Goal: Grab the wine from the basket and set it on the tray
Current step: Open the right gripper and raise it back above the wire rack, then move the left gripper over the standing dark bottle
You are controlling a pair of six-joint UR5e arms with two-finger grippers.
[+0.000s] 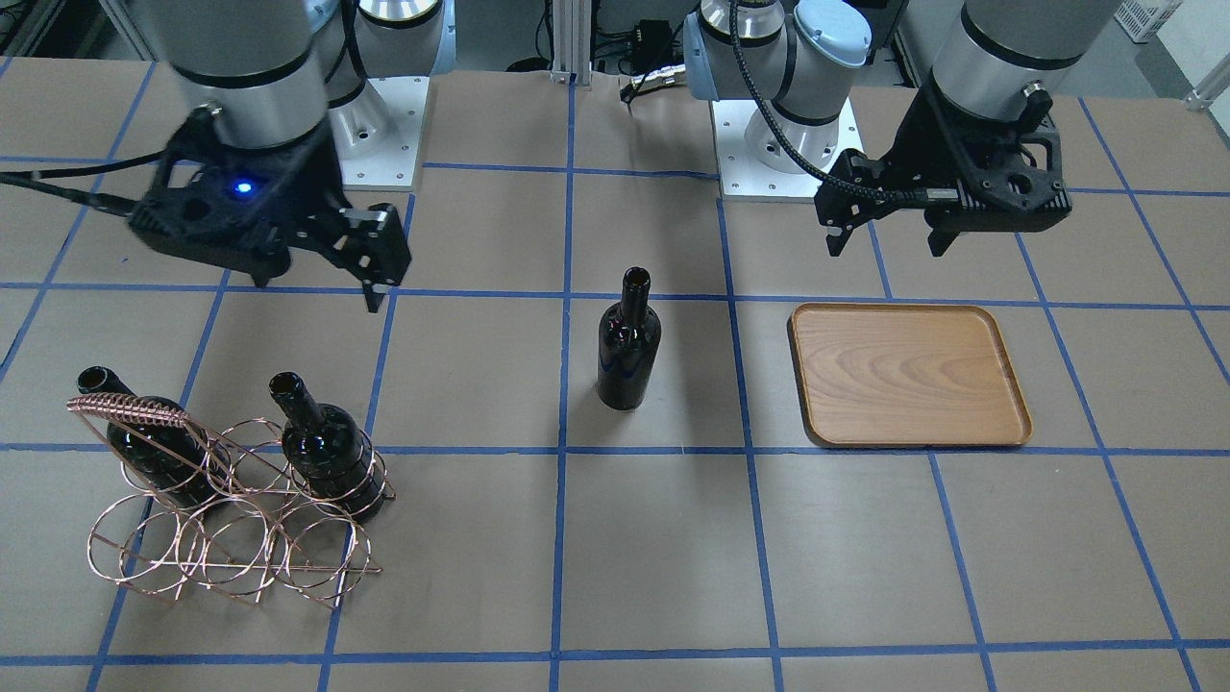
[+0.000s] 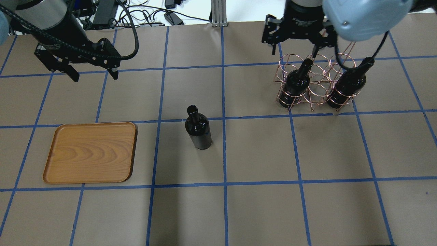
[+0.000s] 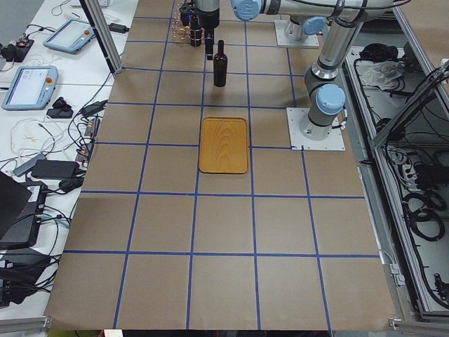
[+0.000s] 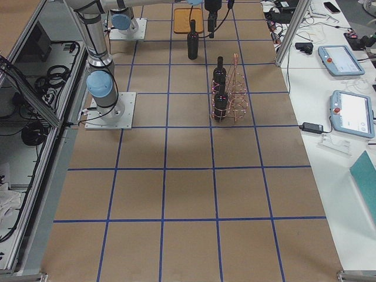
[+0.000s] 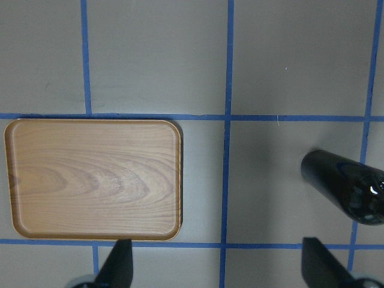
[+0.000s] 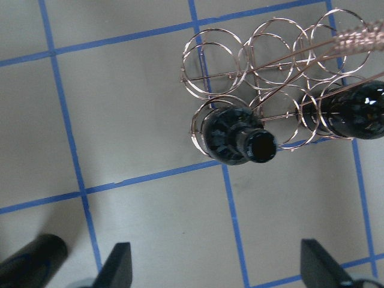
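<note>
Now the job looks about halfway done. One bottle is out of the basket, but it is not on the tray yet. So I think the step in hand is the carry to the tray.

On the left of the overhead view, the left gripper point(image 2: 94, 76) hangs high over the table point(image 2: 259, 212), with its fingers pointing straight down. Its jaws are wide apart and hold nothing. The tray point(image 2: 90, 152) lies flat on the table below it, a little to one side.

Next, in the middle, the bottle point(image 2: 198, 131) stands up straight on the table by itself. It sits between the tray and the basket, well apart from both.

Then, on the right, the basket point(image 1: 130, 408) stands on the table. Two other bottles point(image 2: 295, 83) lean in its wire rings, necks up. The right gripper point(image 6: 219, 264) hangs high above the basket, fingers pointing down too. Its jaws are wide apart and empty.

I think the next move belongs to the left arm, since it is the one by the tray. It needs to go across to the bottle, come down around it, and shut firmly. Then it can lift the bottle and set it down inside the rim. The glass is smooth and the bottle is tall, so a bump could tip it.
</note>
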